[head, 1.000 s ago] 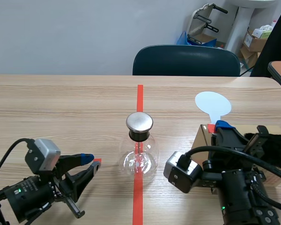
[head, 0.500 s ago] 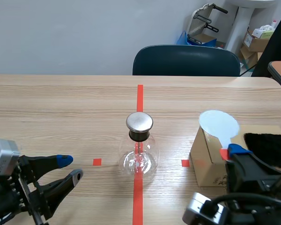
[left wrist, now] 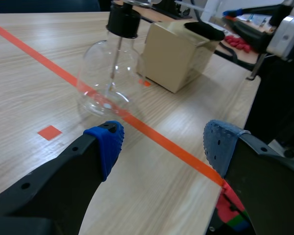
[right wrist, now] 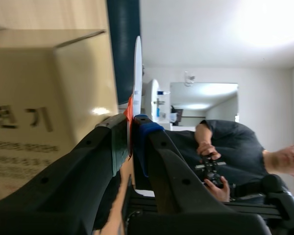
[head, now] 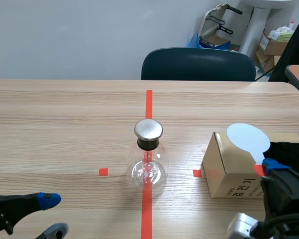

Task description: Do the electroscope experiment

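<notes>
1. Electroscope [head: 148, 159] first: it stands upright at mid-table, long axis vertical, metal cap on top and glass bulb on the wood, right on the orange-red tape line [head: 148, 104]. In the left wrist view the electroscope [left wrist: 110, 73] is ahead of the gripper, with a thin rod running down inside the glass.
2. The paddle [head: 247, 139] points up and slightly away from the grip, handle down, its white disc facing the scene camera above the cardboard box [head: 229, 167]. From the right wrist the paddle [right wrist: 136, 73] is edge-on, running straight out from the fingers.
3. The right gripper [head: 265, 168] is clamped tight on the paddle's red handle, well above the table at the near right of the box. The wrist view confirms it: both pads of the right gripper [right wrist: 130, 129] press the handle.
4. The left gripper [head: 54, 215] sits partly open, holding nothing, by the table's near edge and well apart from the flask. Its wrist view shows the left gripper [left wrist: 164, 147] with a medium gap.
5. Room: a strip of wood with a tape square separates flask and box. A black cloth [head: 289, 152] lies on the box's right side.
6. Since a second ago, the left arm has pulled back toward the near left corner. The right arm has drawn back toward the near edge and carried the paddle rightward across the box. The electroscope has not moved.
</notes>
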You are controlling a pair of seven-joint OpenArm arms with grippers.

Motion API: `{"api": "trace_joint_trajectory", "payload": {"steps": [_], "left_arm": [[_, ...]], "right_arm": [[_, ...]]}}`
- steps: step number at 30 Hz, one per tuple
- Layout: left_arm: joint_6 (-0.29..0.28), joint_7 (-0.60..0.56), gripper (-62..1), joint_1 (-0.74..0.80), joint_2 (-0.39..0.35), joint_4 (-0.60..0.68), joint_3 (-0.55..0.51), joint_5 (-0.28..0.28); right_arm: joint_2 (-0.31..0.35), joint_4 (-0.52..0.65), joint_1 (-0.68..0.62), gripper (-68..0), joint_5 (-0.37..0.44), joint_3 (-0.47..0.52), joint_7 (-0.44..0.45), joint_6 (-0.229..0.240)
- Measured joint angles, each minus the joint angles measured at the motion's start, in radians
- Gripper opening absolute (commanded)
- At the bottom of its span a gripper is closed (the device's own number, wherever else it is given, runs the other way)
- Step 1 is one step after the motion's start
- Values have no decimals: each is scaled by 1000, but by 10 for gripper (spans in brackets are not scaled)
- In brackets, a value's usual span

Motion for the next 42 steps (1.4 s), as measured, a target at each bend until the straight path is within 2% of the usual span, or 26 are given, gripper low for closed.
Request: {"api": "trace_joint_trajectory", "payload": {"steps": [5,8,11,15,17,19,21,24,27,30,35,38,42], "left_arm": [[31,-12,-232,51,-26,27,0,43],[72,-35,-232,71,-26,37,0,51],[88,-29,-232,75,-24,49,0,93],[95,-26,-232,75,-17,59,0,88],[100,-26,-232,76,-17,61,0,107],[127,-20,-232,79,-8,68,0,141],[153,7,-232,84,17,77,-1,149],[159,45,-232,85,47,90,-1,179],[177,38,-232,92,45,114,-1,179],[208,38,-232,105,38,146,-2,178],[227,95,-232,119,49,187,-2,198],[250,163,-232,117,77,187,-2,197],[275,166,-232,111,95,187,-2,185]], "right_arm": [[-42,-82,0,-656,0,27,58,3],[-43,-93,0,-656,0,26,67,3],[-45,-103,2,-656,0,26,80,3],[-45,-137,17,-656,0,26,95,0],[-45,-155,25,-656,-2,26,95,-2],[-45,-167,33,-656,-13,26,95,-2],[-45,-168,35,-655,-15,26,95,-8],[-45,-168,36,-655,-15,26,95,-8],[-45,-168,36,-642,-15,26,95,-8],[-45,-168,36,-552,-15,26,95,-7],[-45,-168,35,-332,-15,26,92,0],[-45,-168,35,-249,-15,26,92,0],[-45,-168,35,-120,-15,26,92,0]]}}
